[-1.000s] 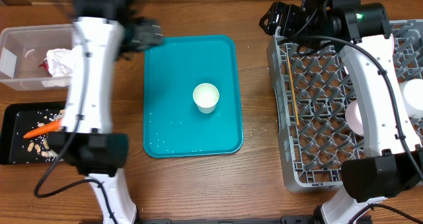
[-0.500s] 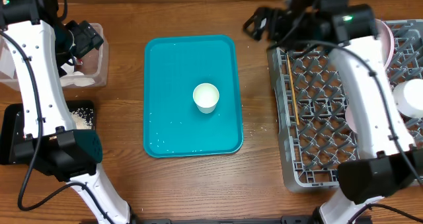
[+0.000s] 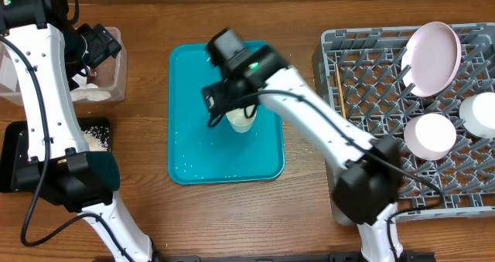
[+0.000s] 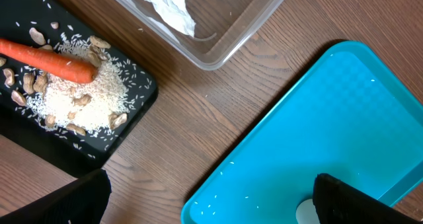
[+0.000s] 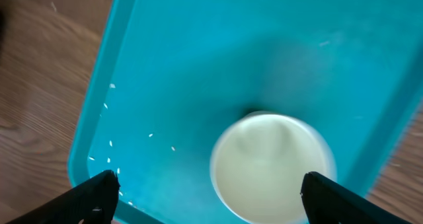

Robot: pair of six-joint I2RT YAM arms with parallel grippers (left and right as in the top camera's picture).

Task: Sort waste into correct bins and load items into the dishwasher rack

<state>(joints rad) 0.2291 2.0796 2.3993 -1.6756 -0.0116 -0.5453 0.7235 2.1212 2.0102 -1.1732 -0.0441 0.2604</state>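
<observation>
A small white cup (image 3: 242, 121) stands upright on the teal tray (image 3: 193, 84). My right gripper (image 3: 232, 115) hangs over it, open. In the right wrist view the cup (image 5: 271, 168) sits between the two dark fingertips (image 5: 99, 194), with a gap on the left side only. My left gripper (image 3: 99, 44) is open beside the clear tub (image 3: 117, 69), holding nothing. The left wrist view shows the carrot (image 4: 49, 59), peanut scraps (image 4: 82, 100) and white crumbs on the black tray (image 4: 135, 115), and a napkin (image 4: 165, 2) in the tub. The rack (image 3: 371, 100) holds a plate (image 3: 433, 57), two bowls (image 3: 431, 134) and chopsticks (image 3: 340, 92).
White crumbs (image 5: 112, 145) lie scattered along the teal tray's near left edge. Bare wooden table (image 3: 302, 216) shows between the tray and the rack. My right arm stretches across from the rack's front to the tray.
My right arm has swung from above the rack's left end over to the teal tray and now hangs over the cup. The left arm moved back to the tub, then stayed still.
</observation>
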